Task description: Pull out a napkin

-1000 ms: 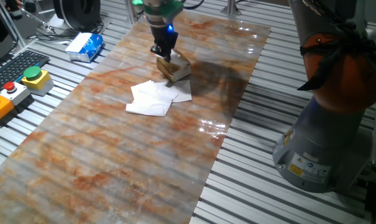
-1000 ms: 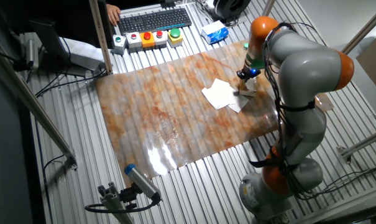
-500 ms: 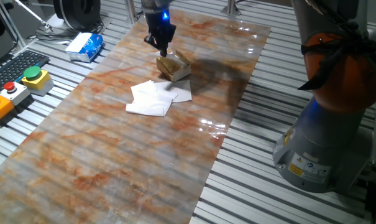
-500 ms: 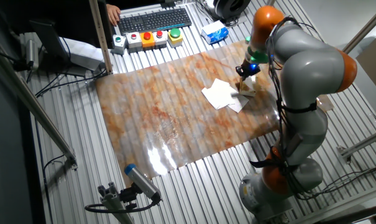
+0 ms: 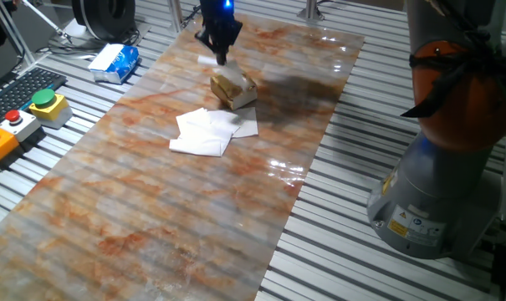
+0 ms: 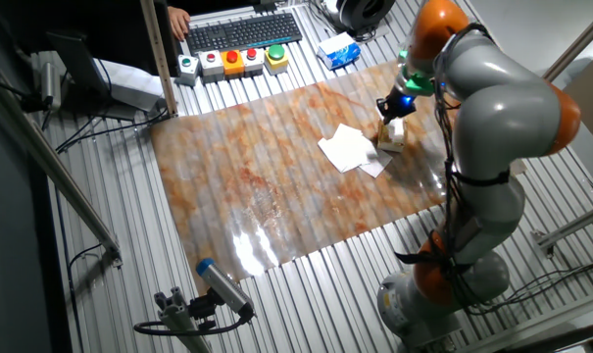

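White paper shows at the tip of the tool (image 5: 218,57), which has gone up from the small tan box (image 5: 234,88). It looks pinched on a napkin (image 5: 207,60) pulled out above the box. More napkins (image 5: 209,131) lie on the tabletop (image 5: 152,217).

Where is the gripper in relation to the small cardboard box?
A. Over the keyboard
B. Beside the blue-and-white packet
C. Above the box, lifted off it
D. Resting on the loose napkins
C: the gripper hangs above the small cardboard box, apart from its top, with something small and white at its fingertips.
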Available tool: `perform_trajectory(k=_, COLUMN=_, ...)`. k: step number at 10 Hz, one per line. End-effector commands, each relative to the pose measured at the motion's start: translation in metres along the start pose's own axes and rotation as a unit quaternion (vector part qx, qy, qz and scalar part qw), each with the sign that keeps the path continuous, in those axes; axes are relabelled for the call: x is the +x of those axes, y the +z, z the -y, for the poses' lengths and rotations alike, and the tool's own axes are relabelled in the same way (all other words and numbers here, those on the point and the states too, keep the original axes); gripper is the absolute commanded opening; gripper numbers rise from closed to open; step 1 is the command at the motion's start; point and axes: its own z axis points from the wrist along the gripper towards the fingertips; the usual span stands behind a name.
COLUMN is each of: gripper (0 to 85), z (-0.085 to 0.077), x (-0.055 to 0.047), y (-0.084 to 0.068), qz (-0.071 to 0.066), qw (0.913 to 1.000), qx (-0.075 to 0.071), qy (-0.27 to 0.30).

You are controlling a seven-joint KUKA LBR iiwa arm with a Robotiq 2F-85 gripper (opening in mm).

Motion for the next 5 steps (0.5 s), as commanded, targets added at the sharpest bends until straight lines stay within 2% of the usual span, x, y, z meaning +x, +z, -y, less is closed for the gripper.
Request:
perform_trajectory(k=1, gripper=0.0, z=-0.0004, x=0.0004, y=-0.0157, qz=-0.001, qw=1.0000, qx=0.001, qy=-0.001)
perform_trajectory(k=5, gripper=0.0, z=0.0057, x=-0.0031, y=-0.0205, qz=-0.007, qw=1.0000, qx=-0.006, qy=-0.001)
